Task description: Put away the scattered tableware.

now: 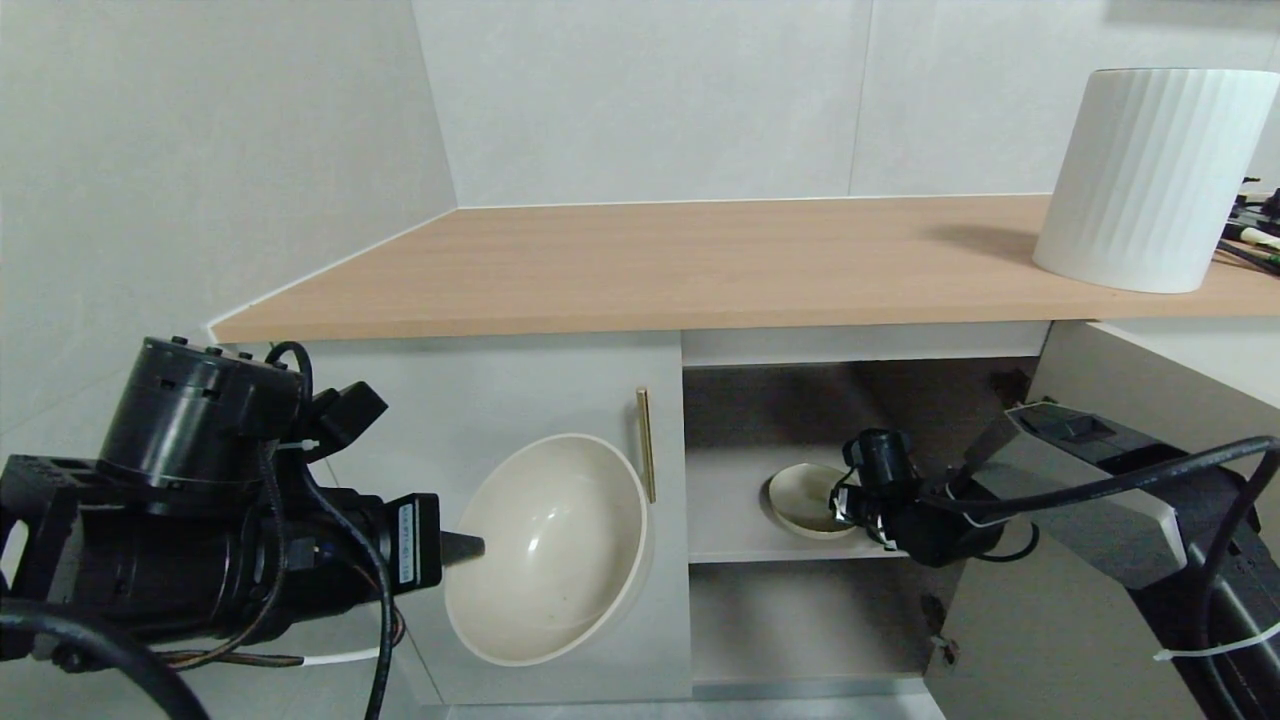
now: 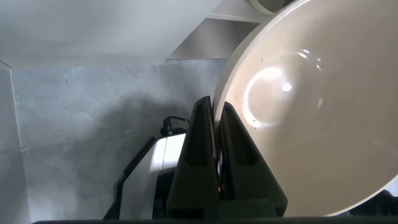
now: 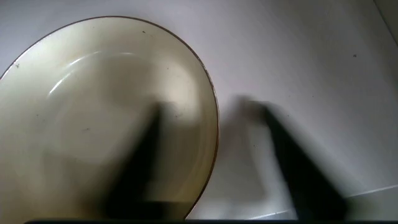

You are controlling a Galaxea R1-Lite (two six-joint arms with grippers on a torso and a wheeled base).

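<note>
A large cream bowl (image 1: pixel 560 545) hangs tilted on its side in front of the closed left cabinet door, its hollow facing me. My left gripper (image 1: pixel 465 548) is shut on its rim; in the left wrist view the two fingers (image 2: pixel 202 134) pinch the bowl (image 2: pixel 311 112) at its edge. A small cream dish (image 1: pixel 800 497) lies on the shelf (image 1: pixel 730 520) inside the open cabinet. My right gripper (image 1: pixel 845 505) is inside the cabinet just over the dish and open. One finger hangs above the dish (image 3: pixel 93 124), the other outside its rim, with the right gripper (image 3: pixel 205 109) holding nothing.
A wooden countertop (image 1: pixel 650 265) runs above the cabinet, with a white ribbed container (image 1: pixel 1150 180) and cables (image 1: pixel 1255 235) at its right end. A brass handle (image 1: pixel 645 445) sits on the closed door. The right door (image 1: pixel 1040 640) stands swung open.
</note>
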